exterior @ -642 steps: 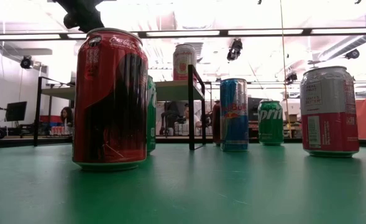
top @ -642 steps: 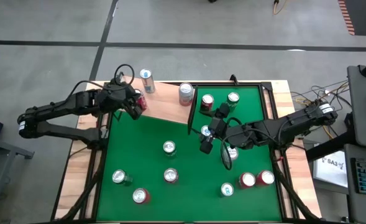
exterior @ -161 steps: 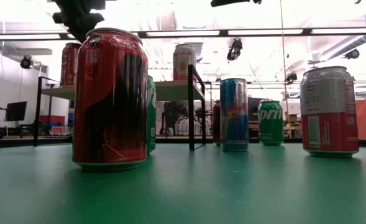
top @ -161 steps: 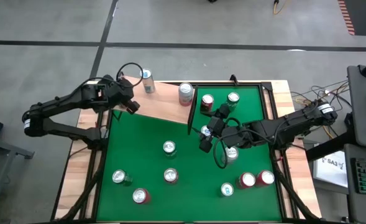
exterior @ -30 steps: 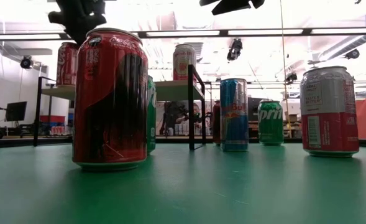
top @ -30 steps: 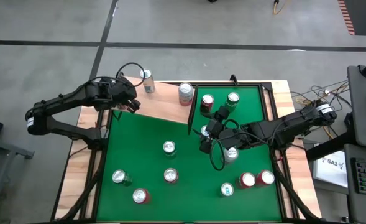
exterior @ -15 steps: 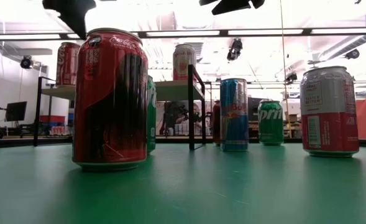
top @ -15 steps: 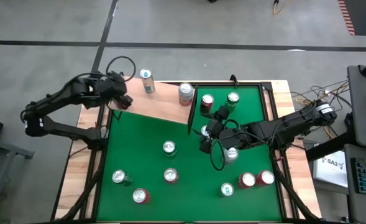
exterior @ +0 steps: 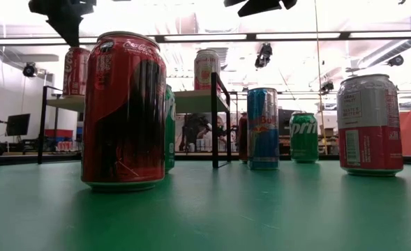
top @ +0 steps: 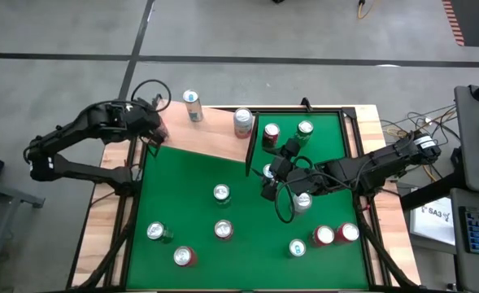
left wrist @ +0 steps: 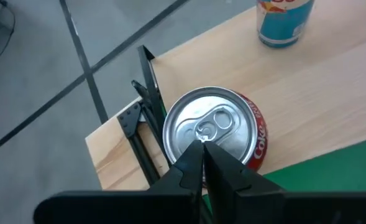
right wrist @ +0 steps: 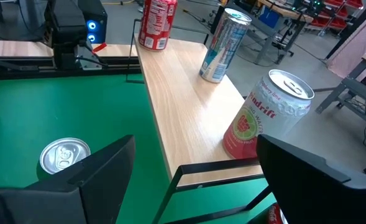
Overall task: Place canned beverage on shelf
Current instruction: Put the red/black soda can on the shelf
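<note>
Left gripper [left wrist: 202, 146] (closed) above Coke can [left wrist: 223, 134]

three cans stand on the shelf [top: 211, 134]: the cola can [left wrist: 217, 137] at its far-left corner, the slim can [top: 192, 106] near the back edge, the tall can [top: 243, 123] just beside the shelf's end panel [top: 250, 146]. other cans stand beyond that panel.

Fourteen cans [top: 221, 193], one shelf [top: 213, 137]

overhead, table-level, two wrist views
</note>
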`<control>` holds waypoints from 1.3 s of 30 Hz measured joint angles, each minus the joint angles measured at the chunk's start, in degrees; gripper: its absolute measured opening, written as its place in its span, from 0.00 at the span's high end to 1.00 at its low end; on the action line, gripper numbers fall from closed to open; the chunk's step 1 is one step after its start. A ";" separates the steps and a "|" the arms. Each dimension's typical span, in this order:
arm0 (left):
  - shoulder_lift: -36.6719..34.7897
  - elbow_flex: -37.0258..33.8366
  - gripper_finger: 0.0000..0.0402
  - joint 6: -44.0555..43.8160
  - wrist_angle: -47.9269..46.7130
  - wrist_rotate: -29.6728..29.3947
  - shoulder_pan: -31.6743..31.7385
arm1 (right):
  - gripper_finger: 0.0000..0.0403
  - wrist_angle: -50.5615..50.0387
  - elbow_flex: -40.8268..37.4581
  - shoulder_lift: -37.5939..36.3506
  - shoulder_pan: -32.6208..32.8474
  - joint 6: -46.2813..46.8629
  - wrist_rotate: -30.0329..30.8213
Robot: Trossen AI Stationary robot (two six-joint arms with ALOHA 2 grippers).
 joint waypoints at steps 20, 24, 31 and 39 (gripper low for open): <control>-0.37 -0.03 1.00 -6.74 -0.38 2.96 -0.07 | 0.19 -0.11 0.00 0.00 0.00 -0.17 -0.04; -0.61 -0.03 1.00 -8.30 -0.47 3.58 -0.19 | 0.19 -0.13 0.00 0.00 0.00 -0.39 -0.07; -1.06 -0.05 1.00 -9.44 -0.68 4.09 -0.26 | 0.19 -0.13 0.00 0.00 0.00 -0.92 -0.11; -0.90 1.55 1.00 -7.86 -0.42 4.15 -0.30 | 0.19 -0.11 0.00 0.00 0.00 -0.96 -0.20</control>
